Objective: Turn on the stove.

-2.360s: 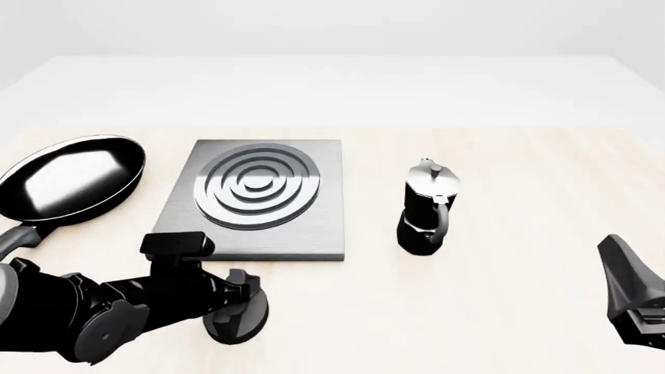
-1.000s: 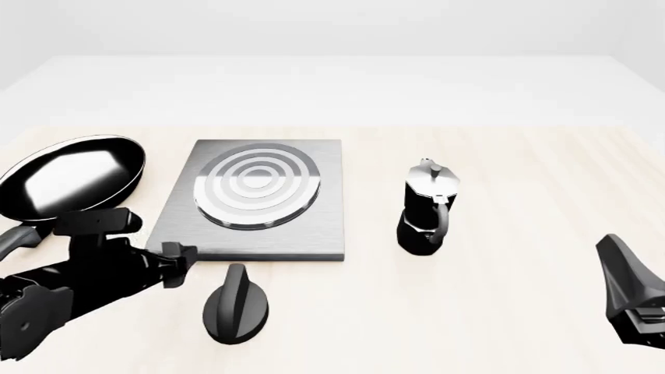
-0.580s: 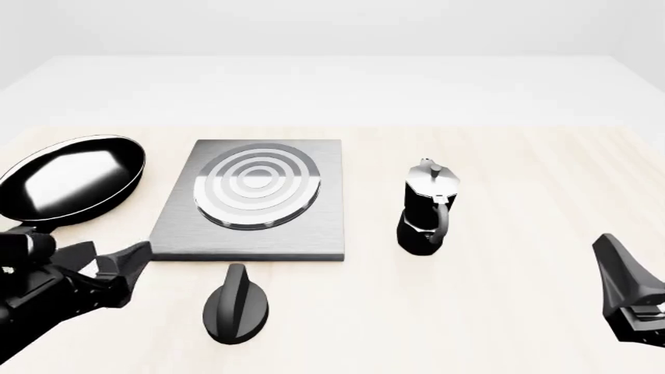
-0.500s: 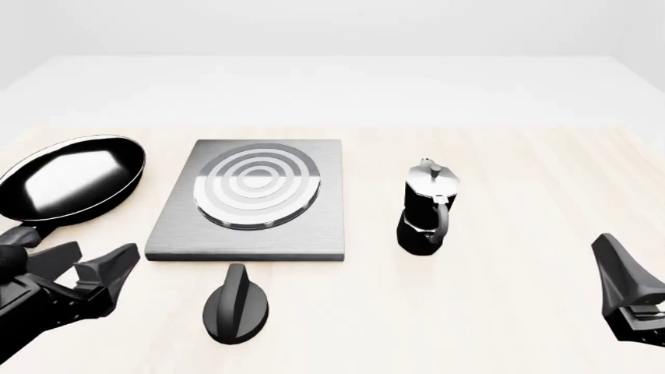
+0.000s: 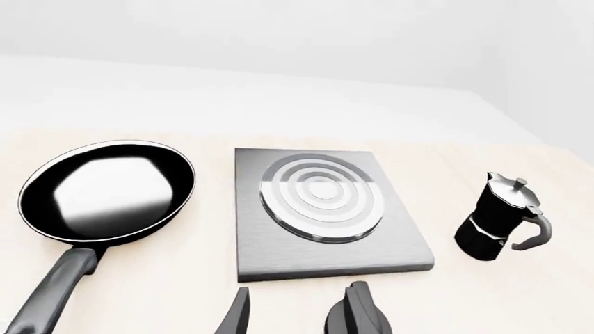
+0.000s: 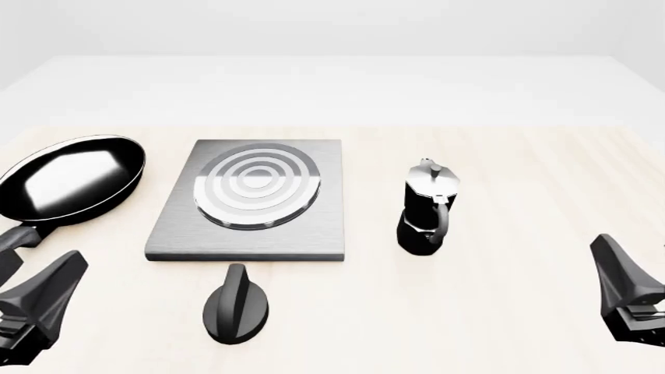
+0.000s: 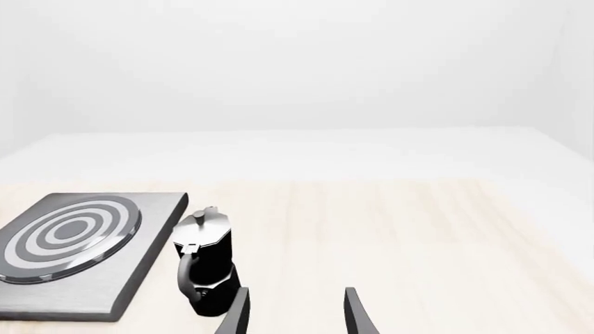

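Note:
The stove [image 6: 248, 204] is a grey metal plate with pale, bright burner rings [image 6: 257, 187], left of the table's middle. Its black oval knob [image 6: 236, 305] stands free just in front of the plate, with nothing touching it. My left gripper [image 6: 47, 300] is open and empty at the near left, well left of the knob. My right gripper [image 6: 624, 292] is open and empty at the near right. In the left wrist view [image 5: 297, 320] the fingers are apart and the stove [image 5: 320, 209] lies ahead. The right wrist view [image 7: 295, 316] also shows parted fingers.
A shiny black frying pan [image 6: 68, 179] lies left of the stove, its handle reaching toward my left gripper. A black-and-silver moka pot [image 6: 426, 209] stands right of the stove, and it also shows in the right wrist view [image 7: 206, 261].
My left gripper let go of the knob and drew back to the near left. The burner rings went from dark to bright. The right arm barely moved.

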Available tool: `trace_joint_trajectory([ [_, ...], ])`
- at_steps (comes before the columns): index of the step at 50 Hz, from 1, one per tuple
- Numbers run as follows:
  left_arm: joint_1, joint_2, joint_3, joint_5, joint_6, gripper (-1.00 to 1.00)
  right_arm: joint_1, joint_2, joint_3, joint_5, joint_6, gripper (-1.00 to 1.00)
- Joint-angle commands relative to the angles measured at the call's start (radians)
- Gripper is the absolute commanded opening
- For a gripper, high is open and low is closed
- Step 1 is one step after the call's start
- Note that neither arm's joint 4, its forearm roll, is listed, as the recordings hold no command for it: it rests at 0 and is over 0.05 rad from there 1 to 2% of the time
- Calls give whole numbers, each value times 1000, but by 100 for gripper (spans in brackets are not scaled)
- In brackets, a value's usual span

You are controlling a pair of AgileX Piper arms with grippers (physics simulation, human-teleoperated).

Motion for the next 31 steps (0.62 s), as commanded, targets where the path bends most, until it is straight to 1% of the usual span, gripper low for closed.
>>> trace_joint_trajectory([
  [1, 38, -44, 31, -15, 7, 100, 1, 3, 0, -3, -8, 100],
  [2, 51, -44, 33, -17, 9, 100, 2, 6, 0, -5, -7, 100],
  [3, 66, -43, 37, -21, -5, 100, 1, 7, 0, -6, -7, 100],
  [4, 66, -43, 37, -21, -5, 100, 1, 8, 0, -6, -7, 100],
  [5, 60, -44, 42, -23, -32, 100, 1, 8, 0, -7, -10, 100],
  [6, 63, -44, 37, -25, -7, 100, 2, 8, 0, -6, -11, 100],
  [8, 79, -44, 37, -23, 0, 100, 1, 8, 0, -6, -11, 100],
  [9, 108, -44, 41, -22, 1, 100, 2, 11, 0, -8, -14, 100],
  [15, 161, -44, 57, -27, 50, 100, 2, 7, 0, -5, -16, 100],
  [19, 170, -44, 56, -19, 45, 100, 2, 6, 0, -4, -16, 100],
  [22, 195, -44, 52, -18, 57, 100, 4, 6, 0, -5, -17, 100],
  [27, 205, -44, 44, -8, 60, 100, 4, 1, 0, 0, -17, 100],
  [28, 226, -44, 55, -12, 88, 100, 4, 0, 0, 2, -17, 100],
  [30, 231, -44, 61, -11, 74, 100, 4, -2, 0, 3, -17, 100],
  [31, 240, -44, 62, -14, 86, 100, 4, -3, 0, 4, -17, 100],
])
